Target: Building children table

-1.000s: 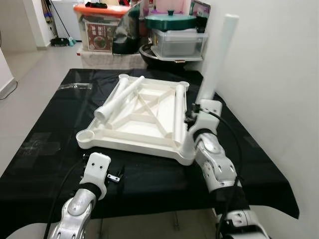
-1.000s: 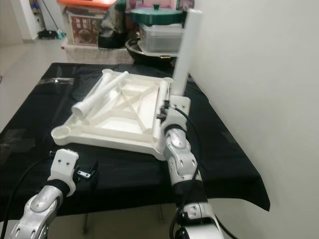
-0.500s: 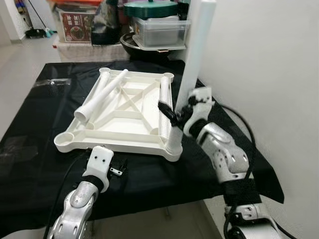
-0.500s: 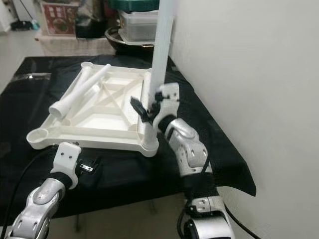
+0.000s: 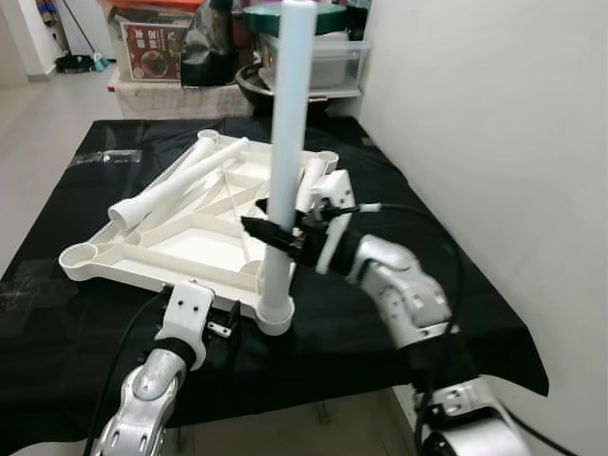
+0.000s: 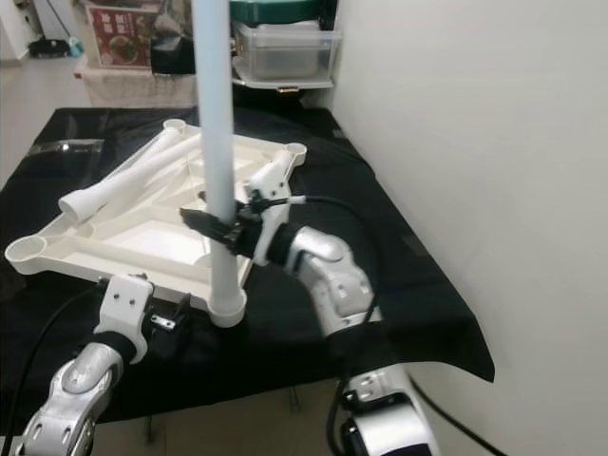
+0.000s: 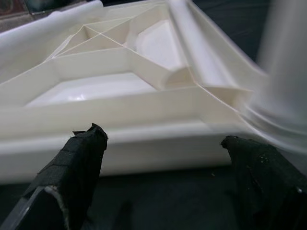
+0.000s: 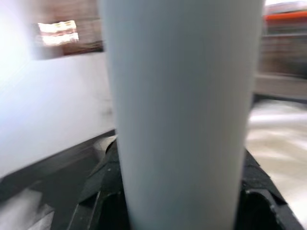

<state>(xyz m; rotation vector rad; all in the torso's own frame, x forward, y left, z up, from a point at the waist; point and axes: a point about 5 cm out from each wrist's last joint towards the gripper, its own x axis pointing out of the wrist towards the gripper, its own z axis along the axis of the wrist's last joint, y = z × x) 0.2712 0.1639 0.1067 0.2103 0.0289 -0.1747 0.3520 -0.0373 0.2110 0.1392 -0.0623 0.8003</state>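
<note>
At frame centre, the right gripper [image 5: 275,237] is clamping a tall white plastic table leg [image 5: 285,142], standing upright in the near corner socket of the upturned white plastic tabletop [image 5: 190,242]. Lower left, the left gripper [image 7: 168,167] is hovering with fingers spread wide beside that tabletop's edge on the black cloth [image 5: 57,323].

Both arms: silver segmented shells w/ black joint bands, white wrist blocks w/ small screw holes. Black cables run along each forearm. Left claw [image 7: 163,177] and right claw [image 5: 275,235]: black fingers, rough-textured pads [image 7: 81,158].
</note>
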